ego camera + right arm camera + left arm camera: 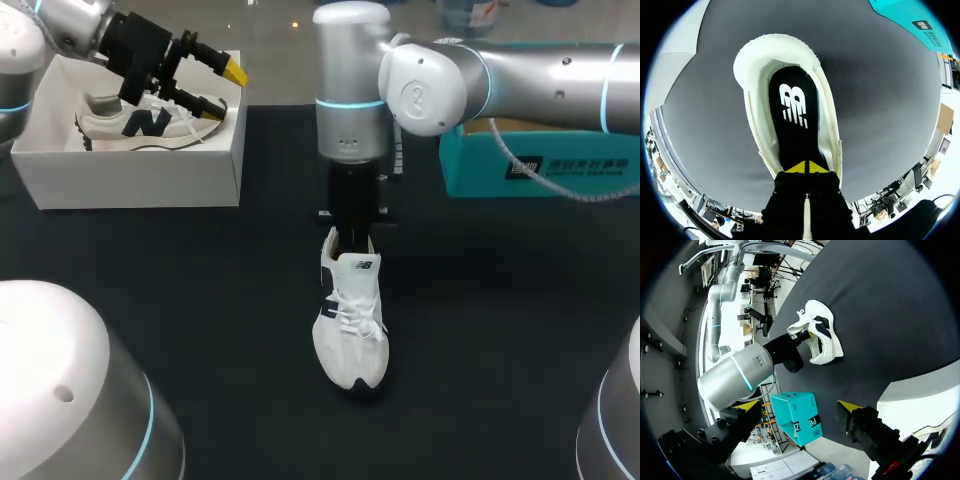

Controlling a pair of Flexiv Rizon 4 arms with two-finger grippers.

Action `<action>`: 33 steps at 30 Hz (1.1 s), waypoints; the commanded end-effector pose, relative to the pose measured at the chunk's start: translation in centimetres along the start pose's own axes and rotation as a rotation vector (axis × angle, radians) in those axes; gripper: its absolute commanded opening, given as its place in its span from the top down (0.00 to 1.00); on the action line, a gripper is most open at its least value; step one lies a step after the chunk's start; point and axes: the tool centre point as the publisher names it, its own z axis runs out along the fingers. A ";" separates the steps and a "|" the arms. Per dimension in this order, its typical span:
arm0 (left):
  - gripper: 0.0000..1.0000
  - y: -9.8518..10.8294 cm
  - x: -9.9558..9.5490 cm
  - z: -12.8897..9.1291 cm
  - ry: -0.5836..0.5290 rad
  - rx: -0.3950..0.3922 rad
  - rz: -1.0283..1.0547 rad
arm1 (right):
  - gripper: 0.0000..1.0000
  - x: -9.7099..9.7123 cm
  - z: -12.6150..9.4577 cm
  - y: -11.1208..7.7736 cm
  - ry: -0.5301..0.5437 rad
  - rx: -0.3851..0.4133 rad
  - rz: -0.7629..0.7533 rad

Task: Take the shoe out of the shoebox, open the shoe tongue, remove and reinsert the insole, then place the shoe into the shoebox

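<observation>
A white shoe [350, 320] with dark side marks stands on the black table, toe towards the front. My right gripper [352, 238] points straight down into its heel opening. In the right wrist view the two yellow tips of this gripper [806, 167] are pressed together, shut, above the black insole [792, 115] inside the shoe. The white shoebox [130, 175] sits at the back left with a second white shoe [140, 125] lying in it. My left gripper [225, 90] hangs open over the box's right side, holding nothing; its wrist view looks across at the shoe [822, 337].
A teal box [540, 165] stands at the back right, under my right arm, and shows in the left wrist view too [797, 417]. Black table [200, 300] spreads around the shoe on both sides and to the front.
</observation>
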 end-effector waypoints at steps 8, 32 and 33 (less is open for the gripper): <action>0.00 0.1 0.0 -0.1 0.003 0.003 0.001 | 0.00 0.0 0.8 0.0 0.015 0.021 0.006; 0.00 0.1 0.0 -0.1 0.003 0.003 0.001 | 0.00 -0.3 0.3 -0.4 0.033 -0.004 0.020; 0.00 0.1 0.0 -0.1 0.003 0.003 0.001 | 0.00 -0.3 0.2 -0.2 0.036 -0.002 0.024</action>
